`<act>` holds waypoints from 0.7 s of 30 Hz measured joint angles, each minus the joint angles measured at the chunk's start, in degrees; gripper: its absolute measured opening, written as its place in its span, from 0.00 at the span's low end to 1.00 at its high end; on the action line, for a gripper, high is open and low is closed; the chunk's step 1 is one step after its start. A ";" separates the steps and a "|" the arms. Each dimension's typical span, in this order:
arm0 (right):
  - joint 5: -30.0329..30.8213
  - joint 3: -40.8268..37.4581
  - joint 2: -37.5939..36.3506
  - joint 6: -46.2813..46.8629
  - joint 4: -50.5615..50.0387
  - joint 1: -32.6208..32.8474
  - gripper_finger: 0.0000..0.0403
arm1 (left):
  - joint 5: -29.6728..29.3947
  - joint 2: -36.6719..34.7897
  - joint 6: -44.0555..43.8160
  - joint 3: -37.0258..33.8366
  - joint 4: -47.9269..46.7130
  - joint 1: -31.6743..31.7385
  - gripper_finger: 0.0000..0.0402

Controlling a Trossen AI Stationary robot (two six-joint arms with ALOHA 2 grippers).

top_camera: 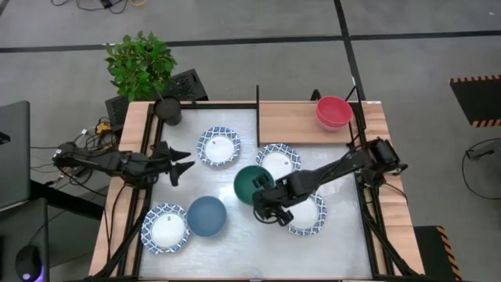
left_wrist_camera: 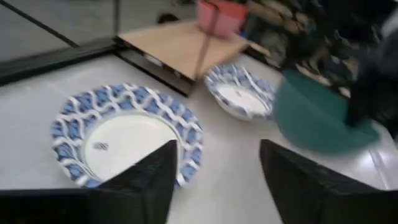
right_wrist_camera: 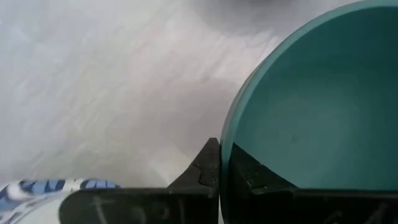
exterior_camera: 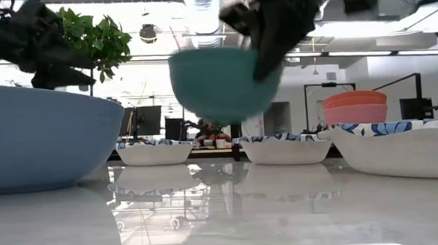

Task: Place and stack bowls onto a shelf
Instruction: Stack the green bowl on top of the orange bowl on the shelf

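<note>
Above the white table's middle, the right gripper (top_camera: pixel 264 196) pinches the green bowl's (top_camera: pixel 250 182) rim, lifted clear.

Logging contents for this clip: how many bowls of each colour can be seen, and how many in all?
White with blue rims: 4, near the left arm, by the shelf, under the right arm, beside the blue bowl
Green: 1, gripped by the right pincer, lifted
Blue: 1
Pink/red on the shelf: 2, stacked
Total: 8
</note>
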 joint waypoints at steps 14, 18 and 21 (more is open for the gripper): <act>4.66 10.46 -11.80 -0.56 -20.88 -8.34 0.06 | 2.24 -0.76 11.51 14.71 -10.50 -0.02 0.01; 9.85 10.07 -20.27 3.64 -27.55 -13.26 0.06 | 1.04 -0.79 17.74 19.81 -15.01 -0.02 0.00; 12.86 7.59 -26.77 6.85 -28.88 -18.41 0.06 | -0.42 -0.85 18.79 23.00 -19.71 -0.02 0.00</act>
